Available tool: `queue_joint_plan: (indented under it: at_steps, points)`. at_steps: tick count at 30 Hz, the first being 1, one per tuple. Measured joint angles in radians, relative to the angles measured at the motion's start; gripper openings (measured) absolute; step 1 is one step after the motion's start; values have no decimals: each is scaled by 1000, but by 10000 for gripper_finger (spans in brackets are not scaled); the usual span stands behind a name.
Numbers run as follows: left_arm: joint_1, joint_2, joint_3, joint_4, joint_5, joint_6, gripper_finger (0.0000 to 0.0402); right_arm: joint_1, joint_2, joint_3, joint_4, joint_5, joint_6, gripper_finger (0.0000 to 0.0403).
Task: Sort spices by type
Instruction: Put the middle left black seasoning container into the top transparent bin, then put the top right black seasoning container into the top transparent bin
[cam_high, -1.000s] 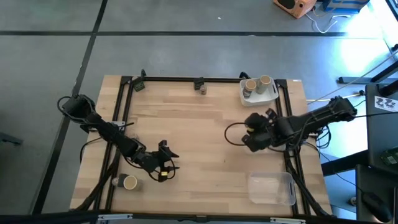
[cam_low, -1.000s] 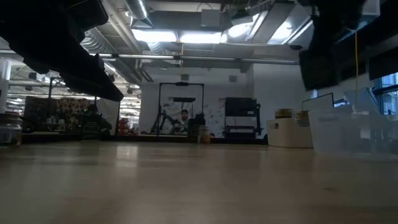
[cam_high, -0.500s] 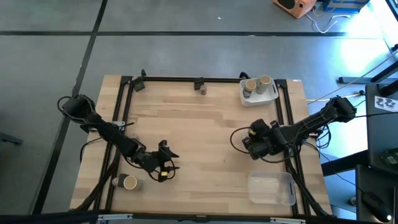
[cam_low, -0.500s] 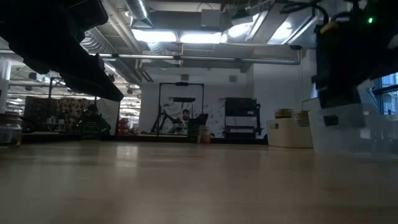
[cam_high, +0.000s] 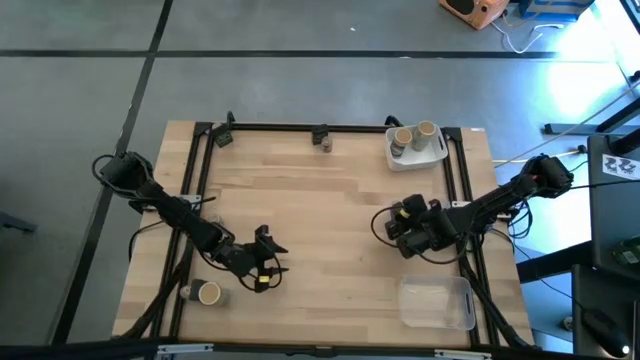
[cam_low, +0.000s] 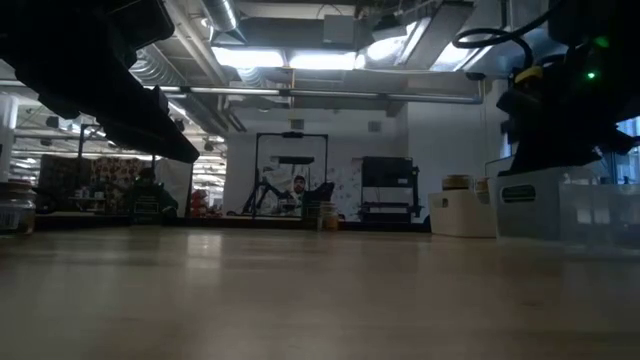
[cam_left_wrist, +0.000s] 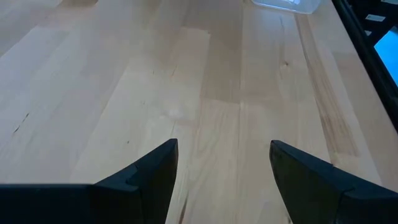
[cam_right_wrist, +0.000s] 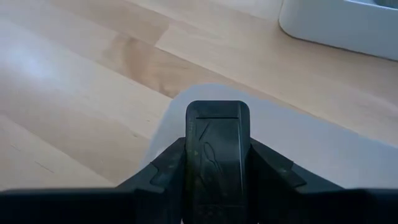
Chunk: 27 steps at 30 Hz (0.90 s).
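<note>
My right gripper (cam_high: 394, 228) is low over the table's right half, between the white tray (cam_high: 436, 152) and the clear tray (cam_high: 437, 303). It is shut on a dark grey blocky spice container (cam_right_wrist: 217, 124). Two tan-topped jars (cam_high: 403, 135) stand in the white tray. Another tan-topped jar (cam_high: 208, 293) and a small grey one (cam_high: 185, 292) stand at the near left corner. A small container (cam_high: 325, 143) sits by the far edge. My left gripper (cam_high: 262, 262) is open and low over bare wood at the near left. My right gripper pinches the dark grey blocky container between its two fingers (cam_right_wrist: 163, 167), one on each side, and its rounded end (cam_right_wrist: 217, 111) sticks out past the fingertips. Whether the container touches the table, I cannot tell.
A black frame rail (cam_high: 320, 128) runs along the table's far edge and down both sides. In the low view the white tray (cam_low: 463, 215) and the clear tray (cam_low: 590, 210) stand at the right. Bare wood (cam_high: 320, 200) fills the table's middle.
My right gripper has come down toward the table and shifted a little toward the near edge, holding the dark container throughout.
</note>
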<state>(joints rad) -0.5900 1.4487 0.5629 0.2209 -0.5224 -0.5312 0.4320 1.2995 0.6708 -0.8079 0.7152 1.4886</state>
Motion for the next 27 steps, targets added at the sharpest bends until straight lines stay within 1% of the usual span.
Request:
queue_joint_plan:
  at_steps: [3,5,8,10,12,15,17,19,22,24,27]
  points:
    - [0,0,0,0,0,0,237,0,0,0,0,0,-5,141]
    - [0,0,0,0,0,0,237,0,0,0,0,-1,-18,153]
    - [0,0,0,0,0,0,237,0,0,1,-1,-22,-30,187]
    - [0,0,0,0,0,0,237,0,0,17,-22,-54,-60,215]
    - [0,0,0,0,0,-5,237,0,0,59,-75,-83,-91,240]
    - [0,0,0,0,0,-32,237,0,0,169,-220,-86,-150,267]
    - [0,0,0,0,0,-47,237,0,0,261,-311,-68,-211,278]
    - [0,0,0,0,0,-70,237,0,-1,340,-347,-26,-286,285]
    - [0,0,0,0,0,-75,237,0,-1,421,-288,37,-461,288]
    - [4,0,0,1,0,-55,237,0,-1,436,-181,63,-614,288]
    - [32,0,0,23,-10,-37,237,-2,-1,420,17,45,-848,285]
